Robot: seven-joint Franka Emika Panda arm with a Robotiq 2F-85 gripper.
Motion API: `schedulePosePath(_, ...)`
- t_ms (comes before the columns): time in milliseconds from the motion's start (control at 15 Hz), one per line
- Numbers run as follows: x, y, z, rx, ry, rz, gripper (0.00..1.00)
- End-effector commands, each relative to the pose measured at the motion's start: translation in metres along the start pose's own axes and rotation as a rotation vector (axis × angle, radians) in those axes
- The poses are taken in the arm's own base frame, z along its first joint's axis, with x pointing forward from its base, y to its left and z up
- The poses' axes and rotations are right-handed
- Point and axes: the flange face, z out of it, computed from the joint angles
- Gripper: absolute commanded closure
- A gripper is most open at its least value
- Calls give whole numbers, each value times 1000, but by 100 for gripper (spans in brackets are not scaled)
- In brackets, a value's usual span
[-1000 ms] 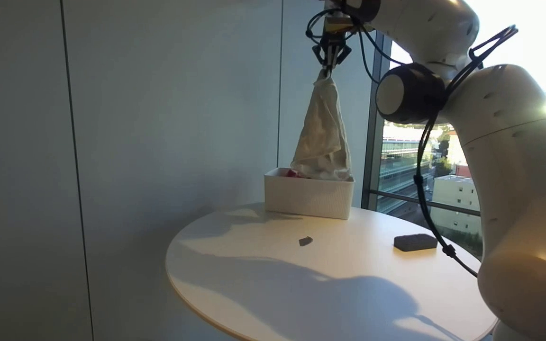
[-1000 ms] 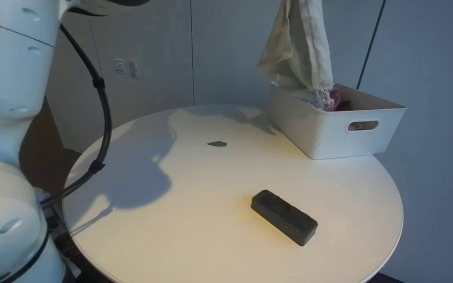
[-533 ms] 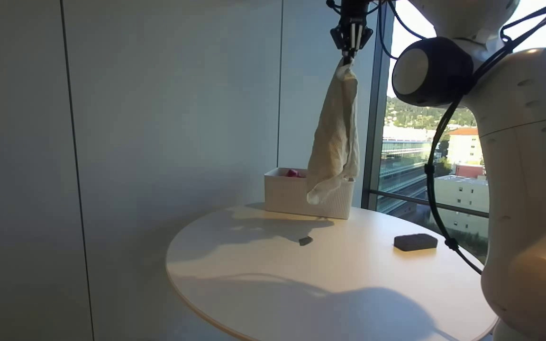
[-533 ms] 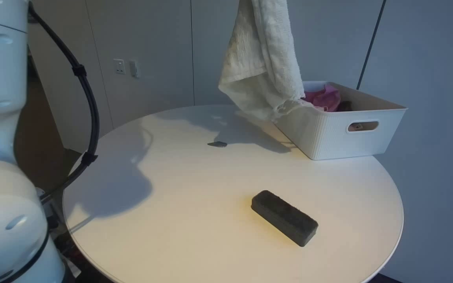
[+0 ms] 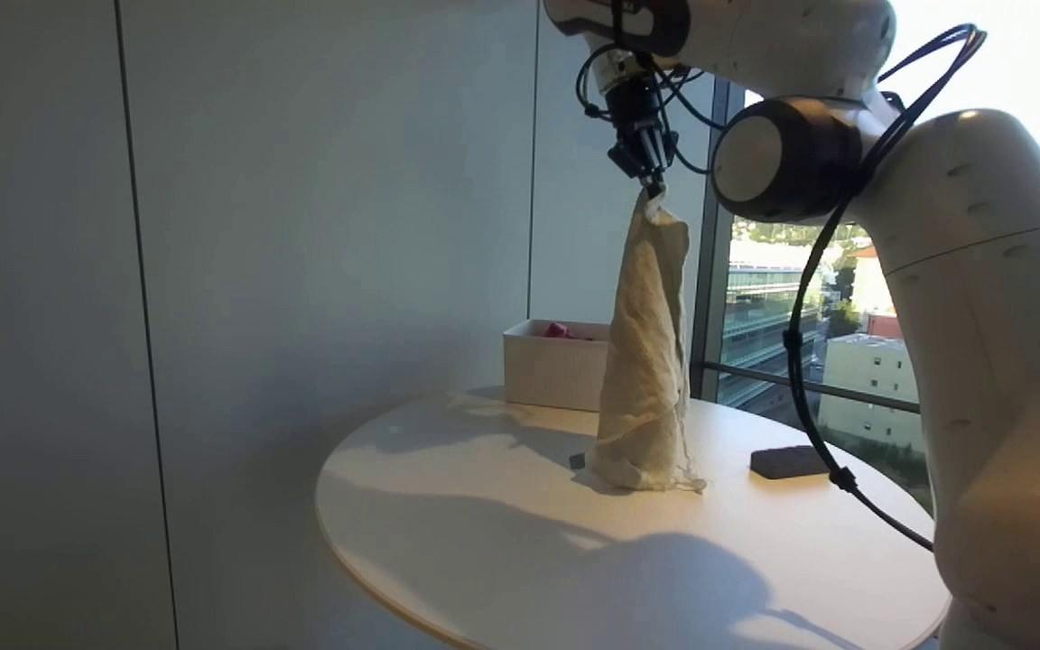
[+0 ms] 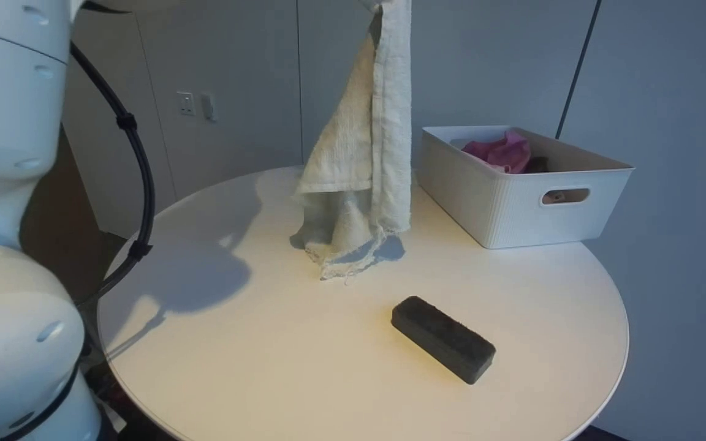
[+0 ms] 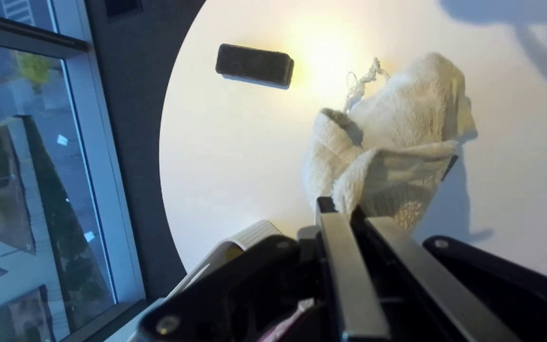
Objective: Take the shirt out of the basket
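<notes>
1. White tabletop (image 6: 341, 324) lies below the gripper (image 5: 654, 188), which pinches the cream cloth (image 5: 642, 361) at its top.
2. It hangs beneath this grip, outside the basket (image 6: 531, 222).
3. Lower slowly, let folds settle, then release.

Round white desk (image 6: 304, 367), with the white basket (image 6: 518, 211) parked right by the wall-side edge. A black block (image 6: 442, 340) is just lying nearer the window-side edge. Further in, the cream cloth (image 5: 648, 352) looks like its frayed bottom's touching down, tiny dark scrap (image 5: 577, 461) peeking out beside it.
</notes>
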Motion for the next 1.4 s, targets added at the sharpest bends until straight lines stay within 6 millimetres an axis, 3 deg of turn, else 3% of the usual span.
schedulePosePath(0,55,-39,42,-79,-60,-49,93)
schedulePosePath(267,108,-81,114,-27,-108,-110,93)
schedulePosePath(533,122,-107,197,94,-264,-107,95)
schedulePosePath(733,117,-120,242,185,-336,-123,97)
schedulePosePath(1000,102,-129,275,246,-389,-263,97)
schedulePosePath(1067,100,-130,279,238,-399,-257,70)
schedulePosePath(1133,99,-128,282,210,-429,-256,68)
schedulePosePath(1200,114,-131,284,211,-430,-233,88)
schedulePosePath(1333,109,-130,288,212,-443,-237,71)
